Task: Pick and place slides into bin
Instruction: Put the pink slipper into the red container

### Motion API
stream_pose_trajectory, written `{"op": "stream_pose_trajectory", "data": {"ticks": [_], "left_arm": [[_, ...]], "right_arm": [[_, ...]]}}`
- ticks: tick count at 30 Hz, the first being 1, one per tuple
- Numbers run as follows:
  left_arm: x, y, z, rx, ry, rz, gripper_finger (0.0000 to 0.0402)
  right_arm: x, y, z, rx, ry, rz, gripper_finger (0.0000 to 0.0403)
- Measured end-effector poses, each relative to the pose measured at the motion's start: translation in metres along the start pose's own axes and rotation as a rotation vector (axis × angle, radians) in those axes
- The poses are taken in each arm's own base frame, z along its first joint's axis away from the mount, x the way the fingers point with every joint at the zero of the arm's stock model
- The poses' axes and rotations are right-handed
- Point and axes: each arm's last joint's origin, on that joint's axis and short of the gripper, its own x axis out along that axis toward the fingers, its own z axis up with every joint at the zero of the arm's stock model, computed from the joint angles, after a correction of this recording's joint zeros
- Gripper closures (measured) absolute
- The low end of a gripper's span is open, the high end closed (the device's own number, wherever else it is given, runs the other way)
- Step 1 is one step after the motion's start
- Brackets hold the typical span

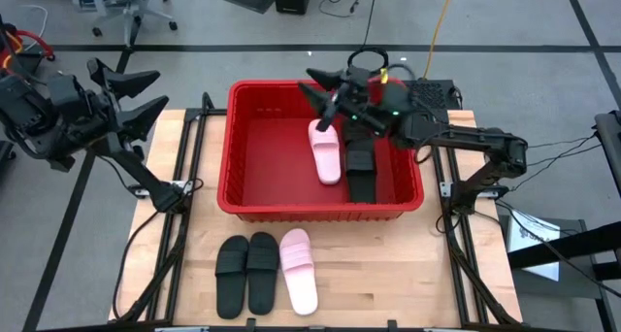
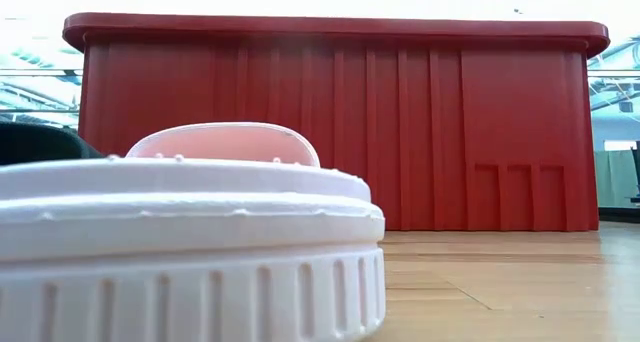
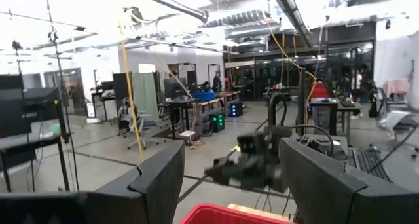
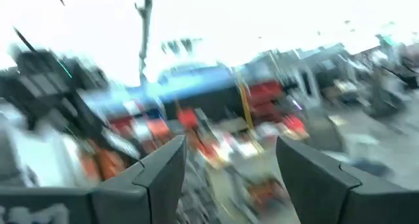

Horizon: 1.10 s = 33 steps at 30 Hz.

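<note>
Slides [image 1: 264,271] still on your surface lie lengthwise before the bin [image 1: 254,197], nearer the open right pincer [image 1: 324,89] above the bin than your empty, open left pincer.

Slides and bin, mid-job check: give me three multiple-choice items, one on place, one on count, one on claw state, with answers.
1. Where is the pink slide that has already been placed?
A. in the bin
B. on the floor
C. on the bin's rim

2. How many slides lie on the table in front of the bin?
A. one
B. three
C. five

3. How is the right claw?
A. shut on a slide
B. open, holding nothing
C. out of sight

Answers:
1 A: the pink slide lies inside the red bin, beside black slides.
2 B: two black slides and one pale pink slide are on the table.
3 B: the right claw, above the bin's far wall, has its fingers spread and empty.
</note>
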Motion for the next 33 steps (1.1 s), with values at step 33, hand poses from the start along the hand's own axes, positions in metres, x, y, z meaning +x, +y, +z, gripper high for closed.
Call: {"op": "stream_pose_trajectory", "data": {"ticks": [33], "left_arm": [[-0.026,-0.074,0.004,-0.01,-0.016,-0.284,0.0147]], "right_arm": [[-0.064,0.17,0.12,-0.005,-0.259,0.621,0.0177]]}}
